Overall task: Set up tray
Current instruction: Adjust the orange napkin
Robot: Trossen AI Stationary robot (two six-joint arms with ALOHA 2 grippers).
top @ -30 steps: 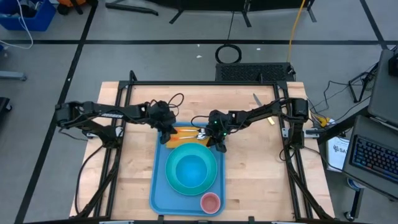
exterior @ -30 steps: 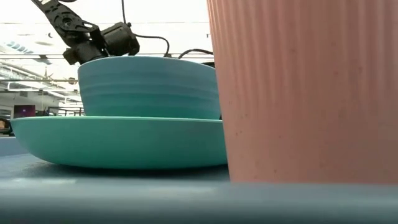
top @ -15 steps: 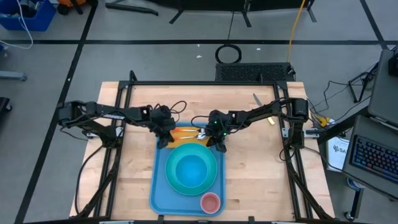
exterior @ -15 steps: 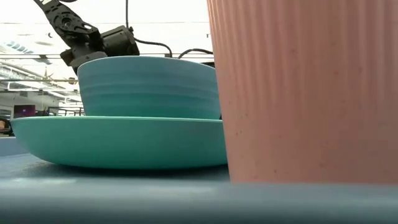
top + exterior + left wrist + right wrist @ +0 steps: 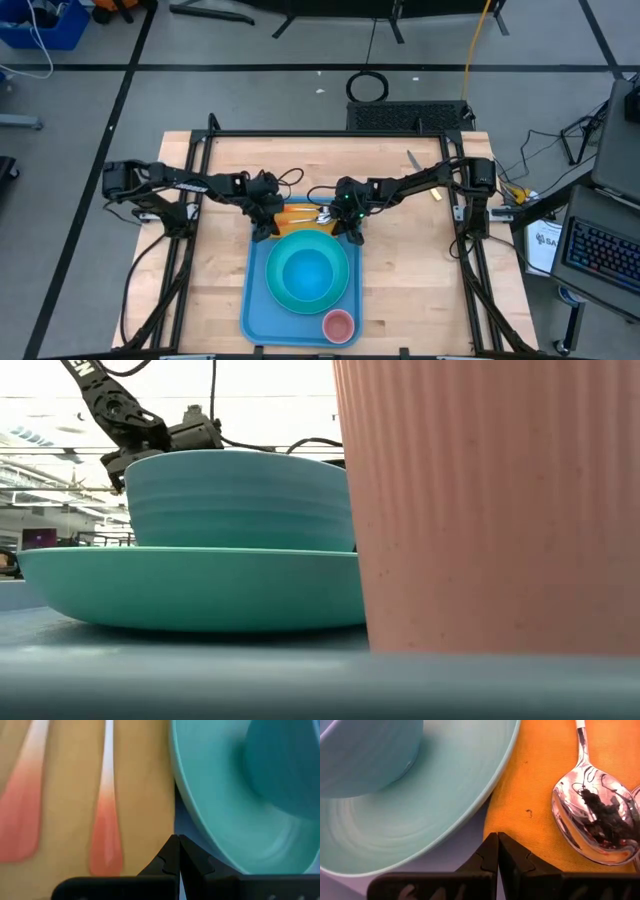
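The light-blue tray (image 5: 256, 300) lies on the wooden table. It holds a turquoise plate (image 5: 280, 296) with a bowl (image 5: 306, 270) on it. A pink cup (image 5: 338, 325) stands at its near end and an orange napkin (image 5: 297, 213) with cutlery lies at its far end. My left gripper (image 5: 263, 228) is shut at the napkin's left near corner (image 5: 167, 832). My right gripper (image 5: 352, 233) is shut at the napkin's right near edge (image 5: 507, 827). A spoon (image 5: 592, 815) and pink-handled cutlery (image 5: 106, 840) lie on the napkin. My left gripper comes from above with its shut fingertips (image 5: 170, 851) at the napkin's edge beside the plate rim (image 5: 200, 827). Whether cloth lies between the fingers cannot be told. My right gripper comes from above with its shut fingertips (image 5: 490, 849) at the napkin's edge (image 5: 495, 827) next to the plate (image 5: 420, 815). Whether it pinches cloth cannot be told.
Bare wood lies left and right of the tray (image 5: 430, 290). A small metal item (image 5: 413, 159) lies on the far right of the table. In the low view the cup (image 5: 490, 510) and bowl (image 5: 240, 500) hide most of the scene.
My left gripper has moved a little toward the table's near edge and down, toward the napkin's left near corner. My right gripper, the tray and the dishes have kept still.
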